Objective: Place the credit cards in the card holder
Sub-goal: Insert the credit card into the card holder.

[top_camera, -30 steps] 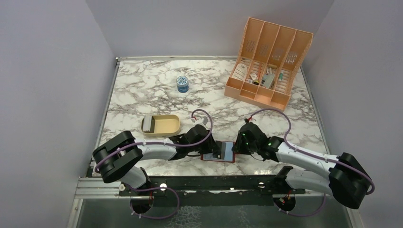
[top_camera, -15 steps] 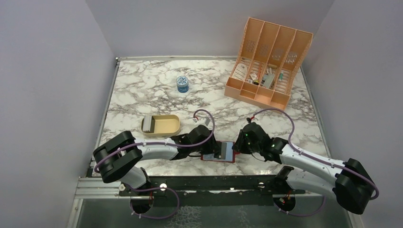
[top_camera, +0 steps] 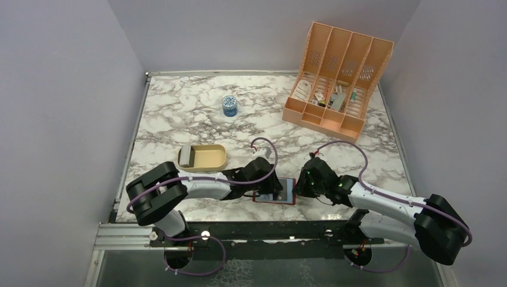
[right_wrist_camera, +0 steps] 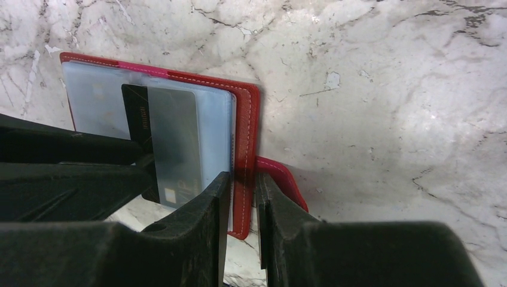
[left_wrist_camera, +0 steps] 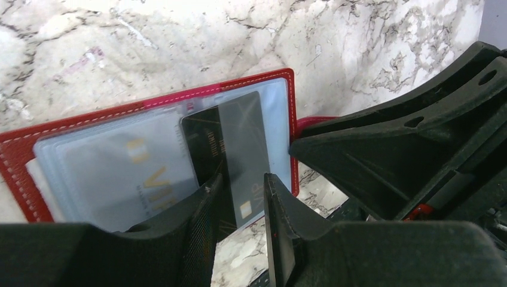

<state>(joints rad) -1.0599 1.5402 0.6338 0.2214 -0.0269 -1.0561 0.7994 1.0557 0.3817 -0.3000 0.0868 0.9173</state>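
Observation:
The dark red card holder [top_camera: 288, 191] lies open near the table's front edge, its pale blue pockets up. A black credit card [left_wrist_camera: 234, 140] sits partway in the right-hand pocket [right_wrist_camera: 170, 134], its free end pointing left over the holder's middle. My left gripper [left_wrist_camera: 242, 179] stands part open over that end, one finger lying across the card and marble showing in the gap. My right gripper [right_wrist_camera: 242, 176] is shut on the holder's red right edge [right_wrist_camera: 246, 125], beside the snap tab. More greyish cards [top_camera: 187, 155] lie stacked in the tan tray.
The shallow tan tray [top_camera: 210, 159] sits behind the left arm. A small blue and white jar [top_camera: 229, 105] stands mid-table. The peach slotted organizer [top_camera: 338, 81] holds small items at the back right. Both grippers [top_camera: 274, 190] [top_camera: 298, 185] meet at the holder.
My left gripper has moved right over the holder and now covers the card that showed on it before. The right gripper has stayed on the holder's edge.

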